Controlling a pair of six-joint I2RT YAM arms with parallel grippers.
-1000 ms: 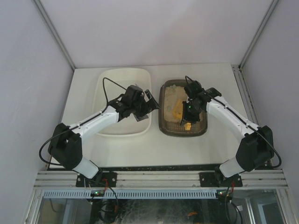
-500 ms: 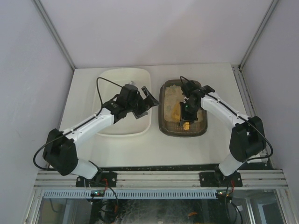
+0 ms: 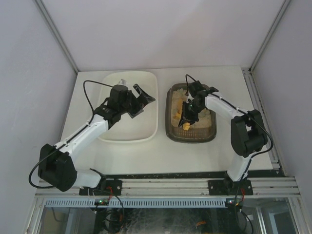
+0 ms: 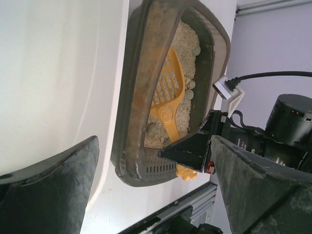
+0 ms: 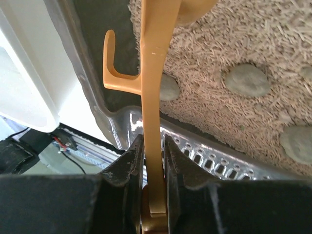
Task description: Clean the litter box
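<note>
The litter box [image 3: 168, 127] is a dark tray of beige litter right of centre; it also shows in the left wrist view [image 4: 130, 102] and the right wrist view [image 5: 113, 123]. My right gripper [image 3: 191, 108] [image 5: 152, 161] is shut on the handle of a yellow scoop [image 3: 183, 120] [image 5: 149, 73], whose slotted blade [image 4: 168, 90] lies in the litter. Grey clumps [image 5: 248, 80] [image 4: 153, 129] lie on the litter. My left gripper [image 3: 142, 102] [image 4: 151, 195] is open and empty, above the right part of the white tub.
A cream-white tub [image 3: 117, 131] stands left of the litter box, touching or nearly touching it; its edge shows in the right wrist view [image 5: 24, 97]. Grey walls close in the table on three sides. The metal rail [image 3: 165, 184] runs along the near edge.
My left gripper has moved left and farther back over the white tub, away from the litter box. My right gripper has carried the scoop toward the litter box's left side.
</note>
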